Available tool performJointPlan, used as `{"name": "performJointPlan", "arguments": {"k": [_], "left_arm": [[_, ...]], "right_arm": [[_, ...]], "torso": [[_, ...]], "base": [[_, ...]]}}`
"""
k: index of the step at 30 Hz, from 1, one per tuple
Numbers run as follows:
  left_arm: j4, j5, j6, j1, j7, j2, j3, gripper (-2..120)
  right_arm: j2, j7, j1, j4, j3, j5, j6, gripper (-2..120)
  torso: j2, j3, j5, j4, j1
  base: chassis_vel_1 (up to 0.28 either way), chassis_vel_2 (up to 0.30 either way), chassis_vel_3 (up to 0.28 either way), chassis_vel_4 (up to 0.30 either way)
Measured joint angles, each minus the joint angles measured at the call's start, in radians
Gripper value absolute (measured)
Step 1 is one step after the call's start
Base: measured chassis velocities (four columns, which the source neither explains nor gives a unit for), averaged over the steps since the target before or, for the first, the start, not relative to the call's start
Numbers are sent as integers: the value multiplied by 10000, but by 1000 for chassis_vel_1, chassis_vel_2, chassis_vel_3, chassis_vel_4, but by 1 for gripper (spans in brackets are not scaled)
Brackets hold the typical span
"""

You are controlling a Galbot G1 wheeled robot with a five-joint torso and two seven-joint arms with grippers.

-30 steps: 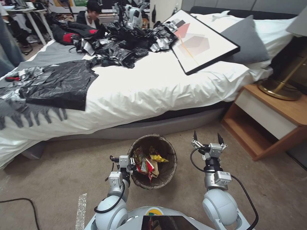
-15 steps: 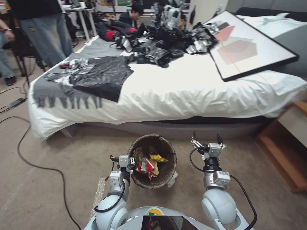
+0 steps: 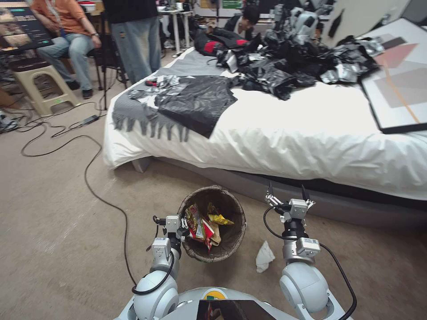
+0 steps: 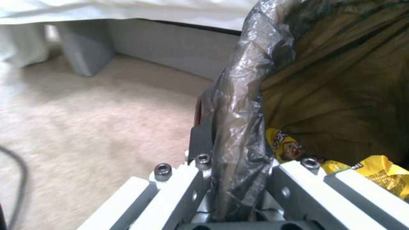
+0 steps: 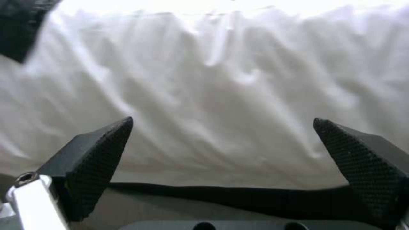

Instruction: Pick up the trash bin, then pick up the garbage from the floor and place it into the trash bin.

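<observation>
The trash bin stays clamped at its rim by the left gripper; the robot has turned, bringing a white tissue into view on the carpet beside the spread-open, empty right gripper.

The trash bin is held at its near-left rim by the left end effector, which is clamped on it. Snack wrappers are seen inside. The right end effector is held spread apart to the bin's right. A white tissue lies on the carpet between them, before the bed.
</observation>
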Motion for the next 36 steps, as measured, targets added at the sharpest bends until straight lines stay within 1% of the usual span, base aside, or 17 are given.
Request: {"name": "performJointPlan", "arguments": {"k": [5,8,12,14,22,25,26,29,30,32,33,36], "left_arm": [[27,164,-14,-5,-16,-11,-5,0],[32,180,-14,-16,-12,-29,10,0],[32,180,-14,-24,-11,-35,12,0],[32,180,-14,-26,-12,-35,10,0],[24,181,-14,-2,-12,-11,1,0],[7,169,-14,-16,-14,45,-9,0],[7,169,-14,-16,-14,45,-9,0],[-9,142,-11,-39,-19,107,-13,0],[-9,142,-11,-39,-19,107,-13,0],[-9,135,-7,-54,-22,160,-17,0],[-9,135,-7,-54,-22,160,-17,0],[-31,119,-1,-58,-24,215,-21,0]], "right_arm": [[6,48,-29,5,5,-4,-43,100],[-20,115,-76,67,58,-3,-165,100],[-48,164,-83,86,94,0,-239,100],[-136,196,-101,111,123,40,-307,100],[-589,449,-189,234,142,607,-923,100],[-1013,799,-184,243,125,1546,-1649,100],[-1013,799,-184,243,125,1546,-1649,100],[-1510,1008,-73,65,46,2723,-2231,100],[-1510,1008,-73,65,46,2723,-2231,100],[-1911,1135,42,-287,-203,3506,-2526,100],[-1911,1135,42,-287,-203,3506,-2526,100],[-2370,1174,184,-946,-674,4034,-2650,100]], "torso": [[0,0,0,3,0],[0,0,0,-5,0],[0,0,0,-5,0],[0,0,0,0,0],[0,0,1,-1,0],[0,0,1,-1,0],[0,0,1,-1,0],[0,0,1,0,0],[0,0,1,0,0],[0,0,1,0,0],[0,0,1,0,0],[0,0,2,1,0]], "base": [[68,69,56,74],[0,0,0,0],[0,0,0,0],[0,0,0,0],[0,0,0,0],[0,0,0,0],[0,0,0,0],[0,0,0,0],[0,0,0,0],[0,0,0,0],[0,0,0,0],[0,0,0,0]]}}
